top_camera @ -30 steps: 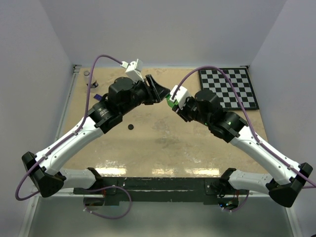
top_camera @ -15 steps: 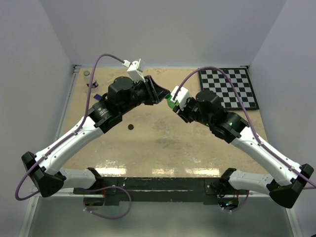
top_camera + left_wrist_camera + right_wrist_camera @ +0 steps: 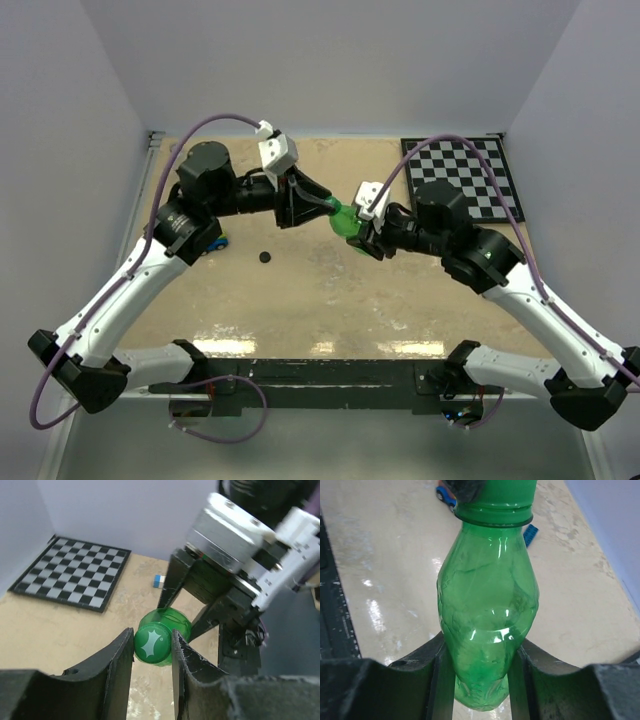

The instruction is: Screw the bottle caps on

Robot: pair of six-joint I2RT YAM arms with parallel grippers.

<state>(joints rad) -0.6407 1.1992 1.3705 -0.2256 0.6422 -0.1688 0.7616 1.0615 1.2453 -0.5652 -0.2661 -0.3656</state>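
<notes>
The right tool [image 3: 481,672] squeezes the green bottle [image 3: 487,605] tight. The left tool [image 3: 322,208] seems to pinch the green cap [image 3: 151,644]. Line them up straight and turn the cap slowly.

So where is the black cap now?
In the top view the black cap lies on the table, left of centre, in the picture below and left of the left gripper holding the green cap.

Bright overhead light, seemingly — glare on table [image 3: 330,340].
</notes>
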